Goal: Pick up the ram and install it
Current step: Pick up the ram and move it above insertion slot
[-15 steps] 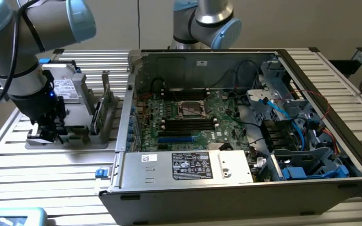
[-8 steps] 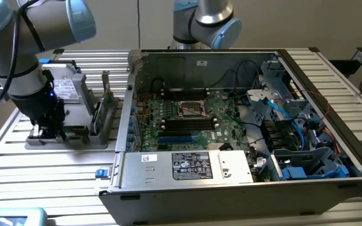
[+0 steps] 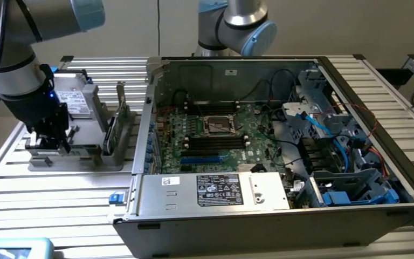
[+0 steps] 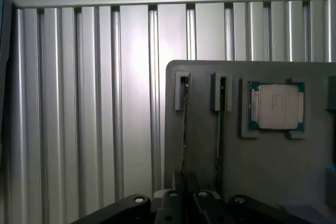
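At the exterior view's left, the jaws hang low over a grey tray (image 3: 84, 159) on the bench (image 3: 49, 189), beside the open case (image 3: 264, 226). Seen from the wrist, the ram (image 4: 184, 129) stands on edge in the tray slot farther from the CPU (image 4: 276, 107), and the jaws are clamped on it. A second stick (image 4: 219, 129) stands in the next slot.

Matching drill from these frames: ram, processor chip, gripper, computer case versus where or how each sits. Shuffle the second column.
1 ram
2 processor chip
3 gripper
4 computer case

A side open, board exposed
B flat in a grey tray recess
C on edge in a tray slot
D low at the tray, exterior view's left

Pairs: 1-C, 2-B, 3-D, 4-A
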Controlling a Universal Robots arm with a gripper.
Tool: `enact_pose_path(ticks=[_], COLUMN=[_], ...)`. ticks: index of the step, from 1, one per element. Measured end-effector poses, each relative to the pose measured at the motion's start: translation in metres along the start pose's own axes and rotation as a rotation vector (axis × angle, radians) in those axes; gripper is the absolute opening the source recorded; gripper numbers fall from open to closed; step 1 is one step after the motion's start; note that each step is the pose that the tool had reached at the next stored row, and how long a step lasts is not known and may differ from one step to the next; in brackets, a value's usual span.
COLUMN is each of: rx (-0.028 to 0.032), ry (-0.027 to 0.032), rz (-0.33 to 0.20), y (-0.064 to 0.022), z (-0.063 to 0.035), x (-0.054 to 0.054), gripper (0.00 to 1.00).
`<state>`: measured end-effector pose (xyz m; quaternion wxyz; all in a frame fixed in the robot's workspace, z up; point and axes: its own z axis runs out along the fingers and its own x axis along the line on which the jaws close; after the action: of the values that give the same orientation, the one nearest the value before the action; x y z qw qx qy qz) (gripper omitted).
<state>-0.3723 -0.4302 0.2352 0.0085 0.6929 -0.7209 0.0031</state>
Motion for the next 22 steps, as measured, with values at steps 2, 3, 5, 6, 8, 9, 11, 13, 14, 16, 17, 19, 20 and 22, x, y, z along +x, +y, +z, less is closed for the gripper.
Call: enact_pose_path(ticks=[2, 3, 5, 6, 8, 9, 11, 13, 14, 16, 17, 19, 20, 22], rx=[0.002, 0.0026, 0.003, 0.0029, 0.0029, 0.0029, 0.0029, 0.0029, 0.0029, 0.0025, 0.0023, 0.002, 0.0017, 0.0015], ry=[-0.0001, -0.0002, -0.0003, -0.0002, -0.0002, 0.0, -0.0002, -0.0004, -0.0009, -0.0023, -0.0031, -0.0048, -0.0055, -0.0071], rz=[0.0, 0.0, 0.0, 0.0, 0.0, 0.0, 0.0, -0.001, -0.001, -0.001, -0.001, -0.001, -0.001, -0.001], y=[0.0001, 0.0001, 0.0002, 0.0002, 0.0003, -0.0001, -0.0026, -0.0071, -0.0099, -0.0169, -0.0204, -0.0281, -0.0322, -0.0404], z=[-0.0075, -0.0114, -0.0203, -0.0249, -0.034, -0.0385, -0.0475, -0.057, -0.0614, -0.0705, -0.075, -0.084, -0.0887, -0.0977], x=[0.0, 0.0, 0.0, 0.0, 0.001, 0.001, 0.002, 0.003, 0.004, 0.005, 0.006, 0.007, 0.008, 0.008], gripper=[0.13, 0.13, 0.13, 0.13, 0.13, 0.13, 0.13, 0.13, 0.13, 0.13, 0.13, 0.13, 0.13, 0.13])
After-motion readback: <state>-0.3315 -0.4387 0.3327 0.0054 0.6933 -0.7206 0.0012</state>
